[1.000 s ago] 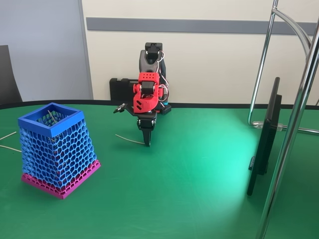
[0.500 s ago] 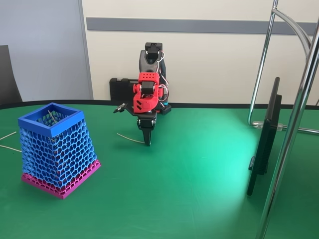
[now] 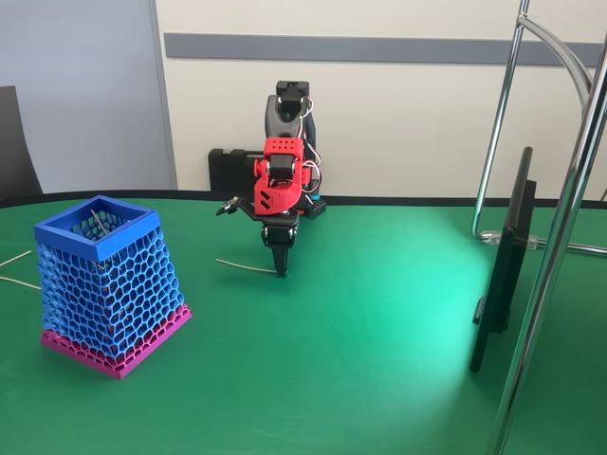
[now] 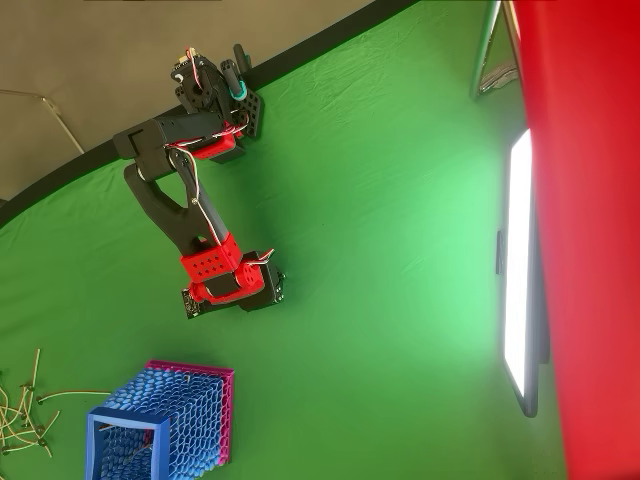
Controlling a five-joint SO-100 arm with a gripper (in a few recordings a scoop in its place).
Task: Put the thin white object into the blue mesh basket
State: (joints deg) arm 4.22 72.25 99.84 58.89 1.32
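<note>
Where fingers meet: hand [image 3: 279, 269] pointed straight down, tips low over the green counter [image 3: 379, 313] toward its far edge, clenched on one end of the thin white object [image 3: 245, 266].
Thin white object: pinched at its right end in the fixed view, reaching out leftward from the fingertips, nearly level, free end slightly raised; contact with the cloth not clear.
Arm: red and black, bent over from a base at the far edge of the counter; in the overhead view, red wrist block [image 4: 222, 273] set toward the middle of the counter.
Blue mesh basket [image 3: 106, 284]: upright near the left edge in the fixed view, well apart from the hand, square rim open upward, magenta band at the bottom; a thin pale stick visible inside.
Spare sticks [image 4: 22, 412]: loose pile beside the basket, on the green cloth.
Monitor [image 3: 503, 261]: edge-on, toward the right side.
Chrome tubes [image 3: 555, 237]: rising at the right edge.
</note>
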